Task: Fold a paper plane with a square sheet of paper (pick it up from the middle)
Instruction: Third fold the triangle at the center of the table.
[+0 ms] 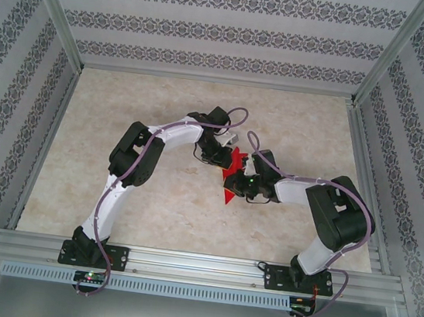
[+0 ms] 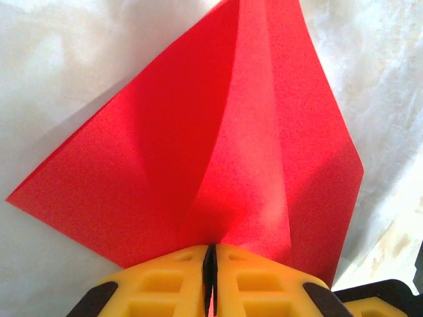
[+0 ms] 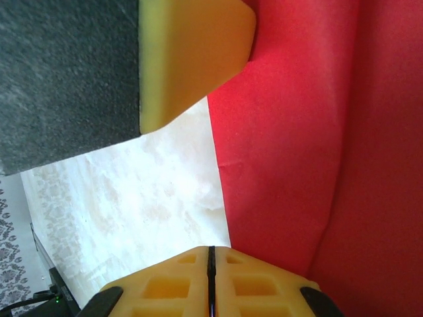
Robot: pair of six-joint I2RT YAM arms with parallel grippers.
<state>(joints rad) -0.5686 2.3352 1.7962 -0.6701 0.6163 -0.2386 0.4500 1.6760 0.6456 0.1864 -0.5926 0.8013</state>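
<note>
The square sheet of paper [image 1: 230,186] is bright red and folded into a creased, pointed shape, held up over the middle of the table between both arms. In the left wrist view the paper [image 2: 198,165] fans out from my left gripper [image 2: 210,249], which is shut on its lower edge; red shows in the seam between the yellow fingers. From above, the left gripper [image 1: 226,160] sits at the paper's top. My right gripper [image 1: 242,180] is beside the paper on the right. Its jaws [image 3: 211,249] are shut with no red between them, and the paper [image 3: 297,165] passes just beside its right finger.
One of the left gripper's yellow fingers [image 3: 192,53] with a black pad hangs close ahead of the right gripper. The marbled tabletop [image 1: 124,116] is bounded by aluminium rails [image 1: 198,262] and patterned walls [image 1: 21,63].
</note>
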